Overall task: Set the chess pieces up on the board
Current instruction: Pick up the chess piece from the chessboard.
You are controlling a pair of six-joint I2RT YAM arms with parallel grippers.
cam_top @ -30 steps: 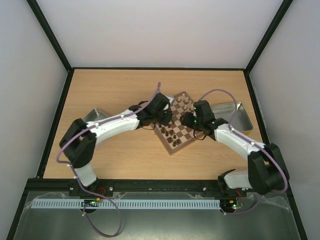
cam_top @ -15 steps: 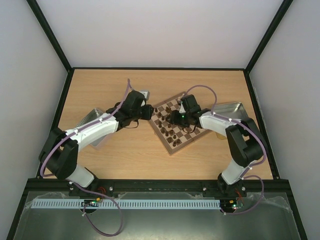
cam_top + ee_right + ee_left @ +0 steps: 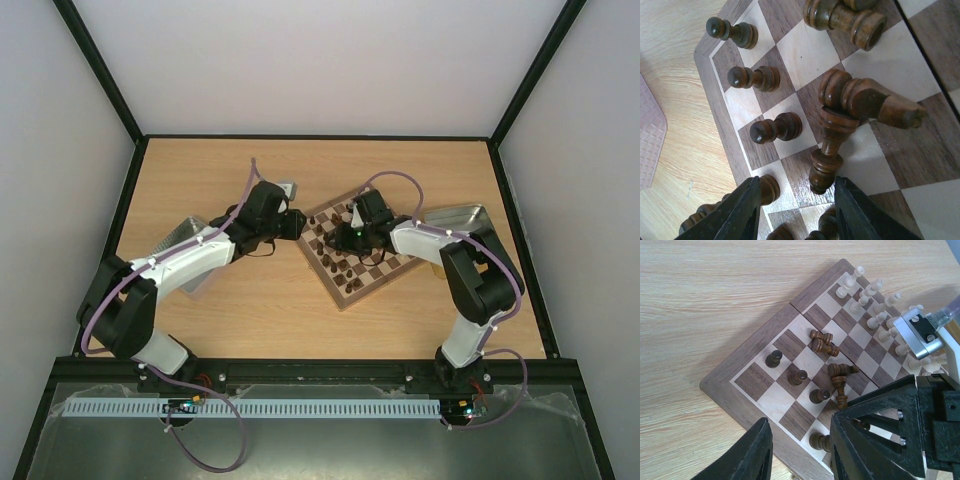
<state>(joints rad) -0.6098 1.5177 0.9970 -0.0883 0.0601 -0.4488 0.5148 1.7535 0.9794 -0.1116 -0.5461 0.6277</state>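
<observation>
The board (image 3: 346, 296) lies turned diagonally mid-table. Dark brown chess pieces (image 3: 338, 266) occupy its left part; some stand and several lie toppled (image 3: 824, 342). Cream pieces (image 3: 871, 304) stand in rows along the far right side. My left gripper (image 3: 299, 224) is open and empty just off the board's left edge, its jaws (image 3: 800, 460) well above the rim. My right gripper (image 3: 346, 238) is open low over the dark pieces. In the right wrist view its jaws (image 3: 797, 215) sit on either side of the head of a fallen dark piece (image 3: 826, 160). Dark pawns (image 3: 775, 127) stand beside it.
A grey metal tin (image 3: 182, 238) lies at the left, partly under my left arm, with a small grey camera mount on that gripper. Another tin (image 3: 468, 222) sits right of the board, behind my right arm. The two grippers are close together over the board's left corner.
My left gripper has pulled back left off the board to its edge. My right gripper has swung left across the board to the toppled dark pieces and moved slightly lower.
</observation>
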